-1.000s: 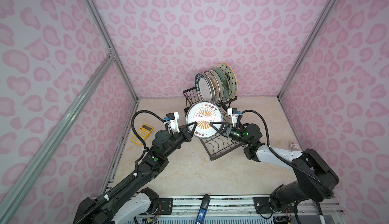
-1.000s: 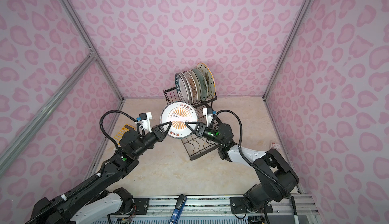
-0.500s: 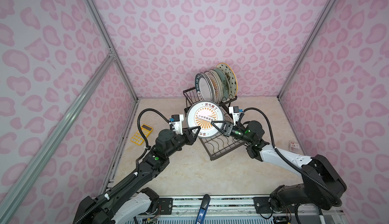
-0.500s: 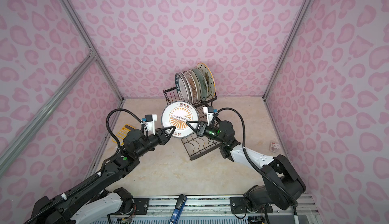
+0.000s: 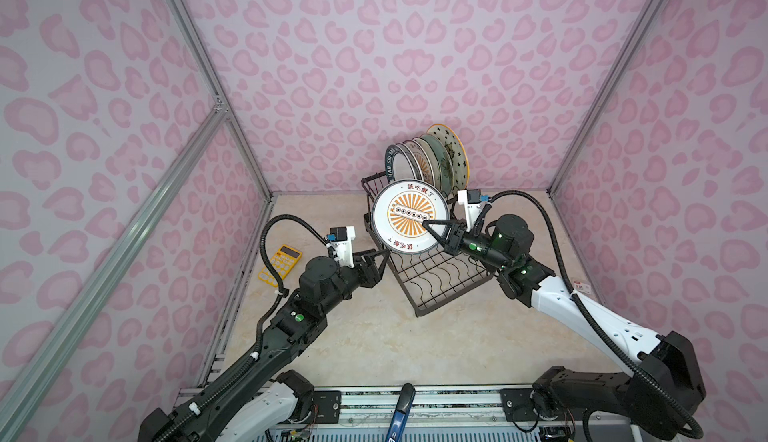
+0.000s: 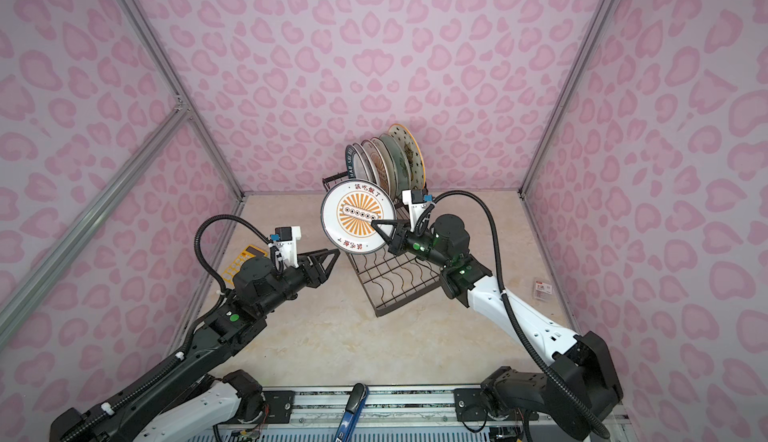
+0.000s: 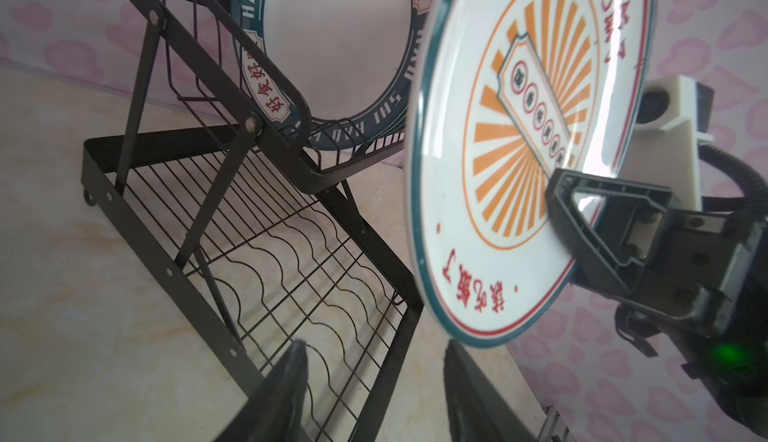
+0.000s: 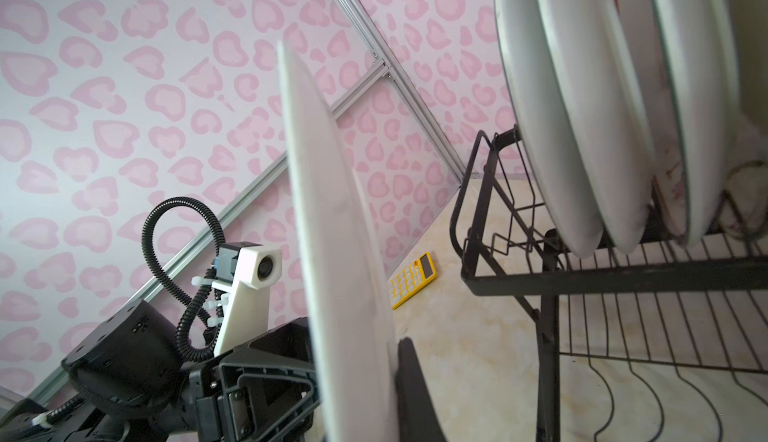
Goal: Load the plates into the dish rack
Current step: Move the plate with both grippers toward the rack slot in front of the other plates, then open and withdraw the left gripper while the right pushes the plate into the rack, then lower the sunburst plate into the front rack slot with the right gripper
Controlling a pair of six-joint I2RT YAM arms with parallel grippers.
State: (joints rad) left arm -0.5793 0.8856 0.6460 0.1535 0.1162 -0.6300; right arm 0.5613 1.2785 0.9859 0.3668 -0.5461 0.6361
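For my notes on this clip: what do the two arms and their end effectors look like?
The left arm and right arm mix black joint housings, dotted with green lights, and white shell links. On each, a black corrugated cable loops to a white wrist camera mount. The left end effector and right end effector are black, with triangular open-frame fingers.

Sunburst plate (image 5: 409, 215) upright over black rack (image 5: 440, 278); other plates (image 5: 440, 161) slotted behind
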